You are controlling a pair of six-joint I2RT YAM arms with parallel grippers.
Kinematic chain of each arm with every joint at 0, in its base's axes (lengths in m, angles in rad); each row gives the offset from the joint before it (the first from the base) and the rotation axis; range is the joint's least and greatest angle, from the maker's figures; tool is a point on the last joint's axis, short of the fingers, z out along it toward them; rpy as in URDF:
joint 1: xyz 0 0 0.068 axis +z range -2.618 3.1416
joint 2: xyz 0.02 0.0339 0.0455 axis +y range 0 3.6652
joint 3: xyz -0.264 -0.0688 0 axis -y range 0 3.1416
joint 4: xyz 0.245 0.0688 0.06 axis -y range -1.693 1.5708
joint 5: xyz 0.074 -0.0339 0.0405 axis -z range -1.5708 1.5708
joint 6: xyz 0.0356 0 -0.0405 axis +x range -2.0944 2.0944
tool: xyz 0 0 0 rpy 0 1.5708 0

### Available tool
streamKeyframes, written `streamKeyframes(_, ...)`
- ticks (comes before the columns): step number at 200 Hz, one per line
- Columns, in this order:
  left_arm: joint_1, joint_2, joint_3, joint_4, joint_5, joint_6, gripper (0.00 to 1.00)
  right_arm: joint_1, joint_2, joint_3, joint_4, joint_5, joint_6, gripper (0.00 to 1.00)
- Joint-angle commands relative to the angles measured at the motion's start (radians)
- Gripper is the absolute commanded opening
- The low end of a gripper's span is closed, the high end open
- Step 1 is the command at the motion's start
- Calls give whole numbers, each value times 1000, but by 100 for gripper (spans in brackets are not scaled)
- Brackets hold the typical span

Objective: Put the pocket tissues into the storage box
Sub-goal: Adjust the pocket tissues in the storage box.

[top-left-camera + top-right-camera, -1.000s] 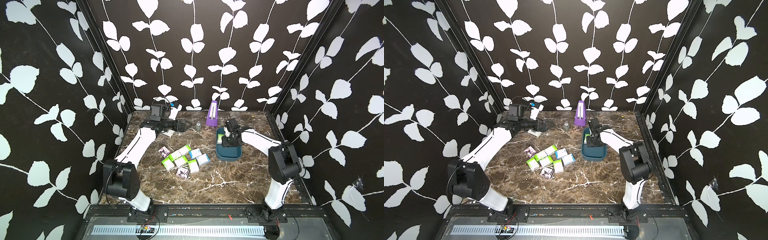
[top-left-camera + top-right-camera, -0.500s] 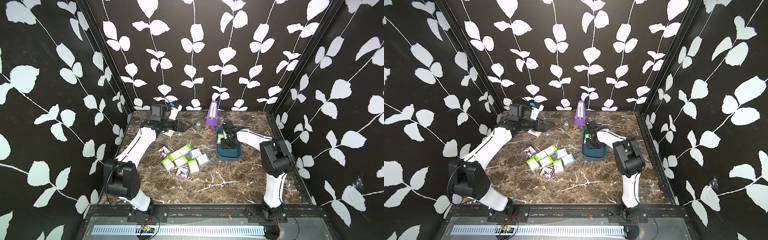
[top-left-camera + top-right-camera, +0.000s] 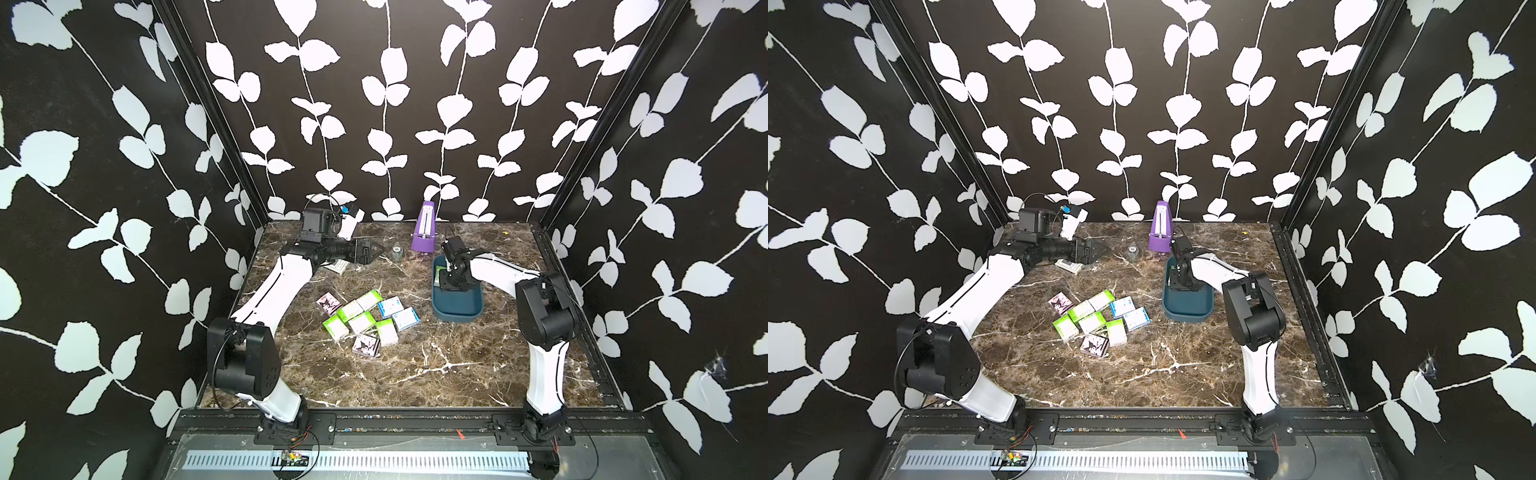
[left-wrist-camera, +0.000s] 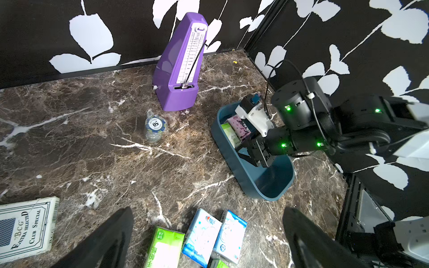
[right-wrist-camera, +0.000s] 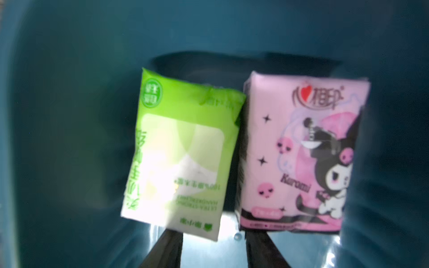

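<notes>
Pocket tissues point(image 3: 365, 318) mostly lie clustered on the counter point(image 3: 415, 374), near the storage box point(image 3: 457, 316). Only a green packet point(image 5: 183, 150) and a pink packet point(image 5: 301, 150) rest flat at its far end, side by side, faces up, long axes roughly along the box's length, the green one slightly skewed. The right tool point(image 5: 211, 234), inside the box, stands partly open and empty. A drop-off looks done, so next it must lift clear and reach the cluster. The left tool point(image 4: 207, 210) hovers wide open, empty.
</notes>
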Motion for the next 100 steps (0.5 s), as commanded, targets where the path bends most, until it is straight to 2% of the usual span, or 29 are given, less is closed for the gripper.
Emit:
streamKeyframes(1,-6,-26,26,-4,11,16,99,1,7,40,-10,35,17,46)
streamKeyframes(59,-6,-28,29,-8,10,20,99,0,10,67,-9,60,-8,46)
streamKeyframes(100,-6,-35,17,-15,0,25,99,1,1,68,-10,21,-17,47)
